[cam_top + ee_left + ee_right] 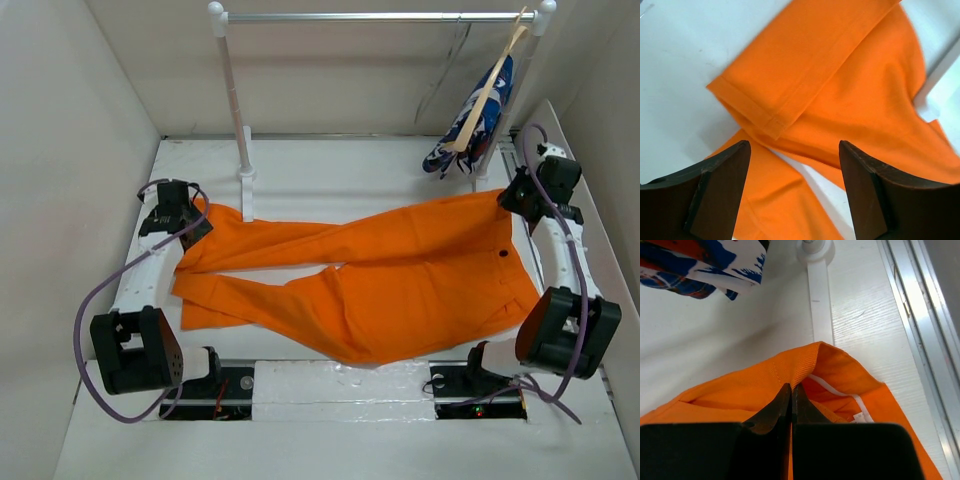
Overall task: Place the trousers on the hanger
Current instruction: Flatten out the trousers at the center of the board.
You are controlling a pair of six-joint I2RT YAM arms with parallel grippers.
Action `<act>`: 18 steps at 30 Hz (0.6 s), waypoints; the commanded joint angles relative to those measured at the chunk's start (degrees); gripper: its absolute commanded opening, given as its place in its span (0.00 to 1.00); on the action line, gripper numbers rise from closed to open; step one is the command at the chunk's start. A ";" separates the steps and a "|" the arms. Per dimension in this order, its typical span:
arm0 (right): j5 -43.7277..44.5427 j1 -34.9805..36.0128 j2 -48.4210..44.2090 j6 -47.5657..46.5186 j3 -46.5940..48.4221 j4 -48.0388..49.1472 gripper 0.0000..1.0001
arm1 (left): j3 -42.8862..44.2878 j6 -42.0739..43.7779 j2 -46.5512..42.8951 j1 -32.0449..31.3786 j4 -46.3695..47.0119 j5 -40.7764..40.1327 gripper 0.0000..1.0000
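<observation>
The orange trousers [400,270] lie flat across the white table, legs to the left and waistband to the right. My left gripper [192,226] hovers open over the leg cuffs [755,115], nothing between its fingers [727,175]. My right gripper [514,196] is at the far right corner of the waistband, shut on the folded band edge [805,365], with its tips [791,388] pressed together on the cloth. A thin grey wire hanger [447,75] shows faintly under the rod, left of the wooden one.
A white clothes rack spans the back, its rod [370,17] on two posts with feet on the table [246,185] [819,300]. A wooden hanger with a blue patterned garment [478,115] [700,265] hangs at the right end. Walls close in on both sides.
</observation>
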 commanded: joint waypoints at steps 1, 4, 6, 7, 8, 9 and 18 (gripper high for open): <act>-2.45 -1.45 2.40 3.56 -2.44 7.02 0.00 | 1.16 1.51 0.11 -0.07 -5.71 -4.12 0.68; -3.33 -0.93 5.04 4.97 -1.39 7.99 0.00 | 0.81 0.28 0.56 -0.07 -6.96 -2.19 0.70; -4.56 -0.13 6.35 5.41 -0.51 9.58 0.00 | 0.28 1.41 -0.41 -0.07 -6.08 -1.13 0.69; -4.48 0.83 6.79 5.24 0.19 9.06 0.00 | -0.16 2.11 -0.58 -0.07 -5.56 -0.69 0.68; -3.87 1.36 7.06 4.63 0.72 8.44 0.00 | 0.01 1.95 -0.15 -0.07 -5.99 -1.55 0.67; -3.60 2.15 6.98 4.45 0.81 8.61 0.00 | 0.10 2.03 0.46 -0.07 -6.08 -2.43 0.65; -5.53 2.07 6.27 3.21 -0.68 9.76 0.00 | 7.56 2.12 19.27 -0.07 -6.17 -6.66 0.58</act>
